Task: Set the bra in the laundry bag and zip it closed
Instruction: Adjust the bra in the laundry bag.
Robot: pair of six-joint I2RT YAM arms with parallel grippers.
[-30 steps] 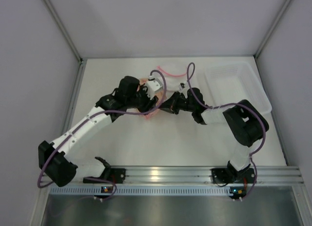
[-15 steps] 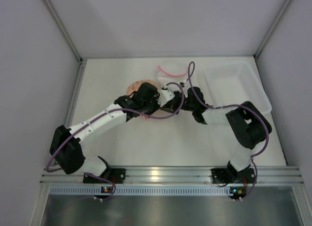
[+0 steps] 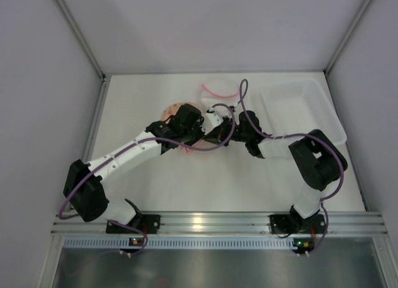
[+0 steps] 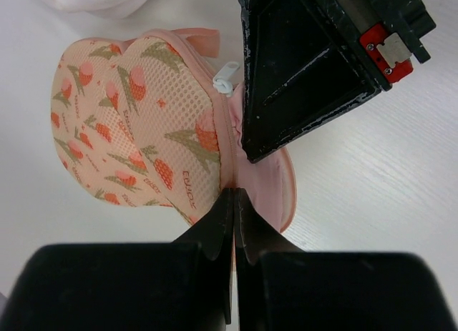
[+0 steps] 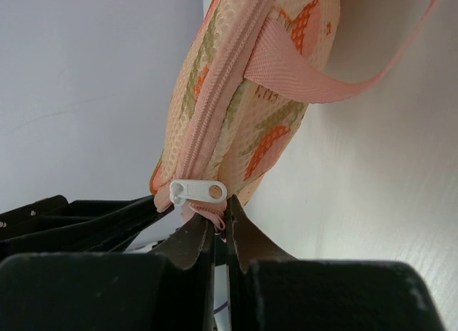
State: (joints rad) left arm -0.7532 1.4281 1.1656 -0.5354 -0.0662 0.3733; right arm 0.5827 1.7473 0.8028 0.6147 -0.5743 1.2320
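Note:
The laundry bag (image 4: 136,124) is a peach printed mesh case with pink edging, held up above the white table. Its white zipper pull (image 4: 227,75) sits at the seam. My left gripper (image 4: 235,196) is shut on the bag's pink rim. Beside the left fingertips lies a plain pink flap (image 4: 268,184); I cannot tell whether it is the bra or bag lining. My right gripper (image 5: 220,218) is shut on the pink zipper tape just under the zipper pull (image 5: 197,191). From above, the laundry bag (image 3: 171,109) peeks out beside the left gripper (image 3: 193,134) and right gripper (image 3: 214,131).
A white mesh pouch (image 3: 217,89) with a pink rim lies just behind the grippers. A clear plastic tray (image 3: 303,107) stands at the back right. A pink strap loop (image 5: 315,84) hangs off the bag. The two grippers are nearly touching.
The left arm swung in over the bag's near side and its gripper closed on the pink rim. The right gripper stayed shut at the zipper end.

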